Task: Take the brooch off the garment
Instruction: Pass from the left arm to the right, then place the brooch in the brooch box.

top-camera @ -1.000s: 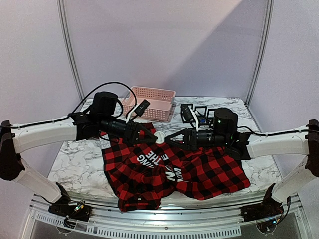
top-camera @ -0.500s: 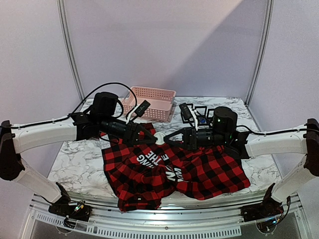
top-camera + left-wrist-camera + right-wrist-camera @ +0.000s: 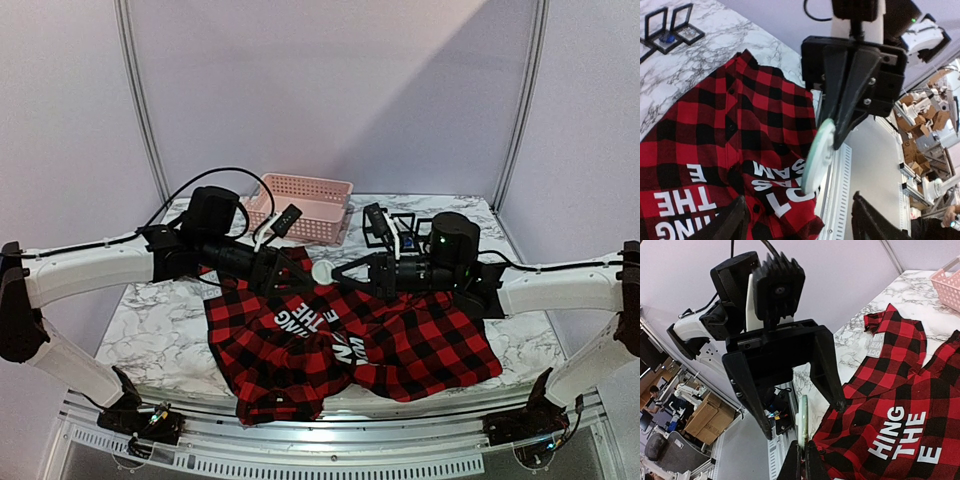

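The brooch (image 3: pixel 323 271) is a pale round disc, seen edge-on in both wrist views (image 3: pixel 819 157) (image 3: pixel 802 422). My right gripper (image 3: pixel 336 272) (image 3: pixel 803 460) is shut on its rim and holds it above the garment (image 3: pixel 400 340), a red-and-black plaid shirt with white lettering (image 3: pixel 715 130) (image 3: pixel 900 405). My left gripper (image 3: pixel 283 270) (image 3: pixel 797 225) faces it, open. Its fingers (image 3: pixel 827 385) stand on either side of the disc without touching it.
A pink basket (image 3: pixel 305 208) sits at the back of the marble table (image 3: pixel 150 320). Small black display frames (image 3: pixel 400 225) (image 3: pixel 670 27) stand behind the right arm. The shirt hangs over the table's near edge, by the white slotted rail (image 3: pixel 837 185).
My left gripper has opened and let go of the brooch. My right gripper closed on the disc and now holds it alone, slightly higher than before.
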